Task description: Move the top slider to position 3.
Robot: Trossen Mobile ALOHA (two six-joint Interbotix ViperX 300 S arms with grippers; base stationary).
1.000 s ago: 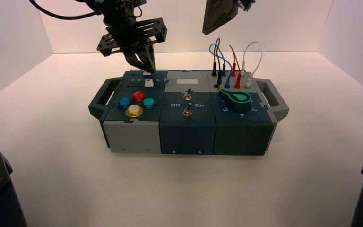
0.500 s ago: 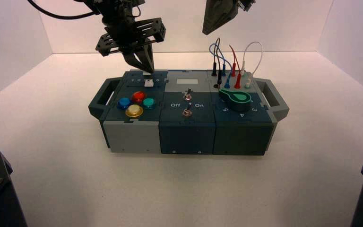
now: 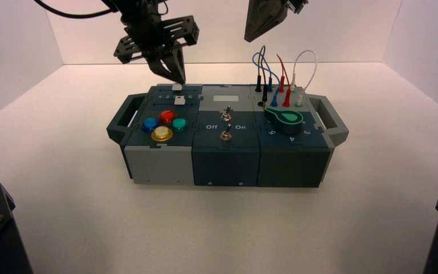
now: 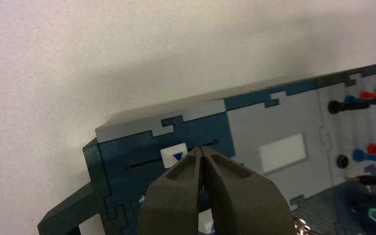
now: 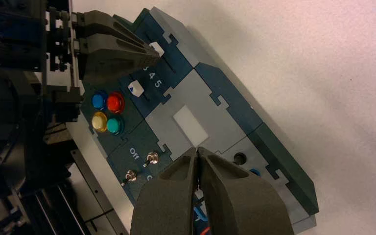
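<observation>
The top slider is a small white square knob at the back left of the box. In the left wrist view it bears a small blue triangle and sits about midway along its dark slot. My left gripper is shut and empty, its tips just above the knob, beside it on the slot. The numeral row lies behind the fingers there; the right wrist view shows 4 and 5, with 3 at the finger's edge. My right gripper is shut and held high above the box's back right.
The second white slider knob sits just in front of the top one. Four coloured round buttons, two toggle switches, a green rotary knob and plugged wires fill the box top. Handles stick out at both ends.
My left gripper has risen a little, and the top slider knob now shows below its tips. The right arm has not moved.
</observation>
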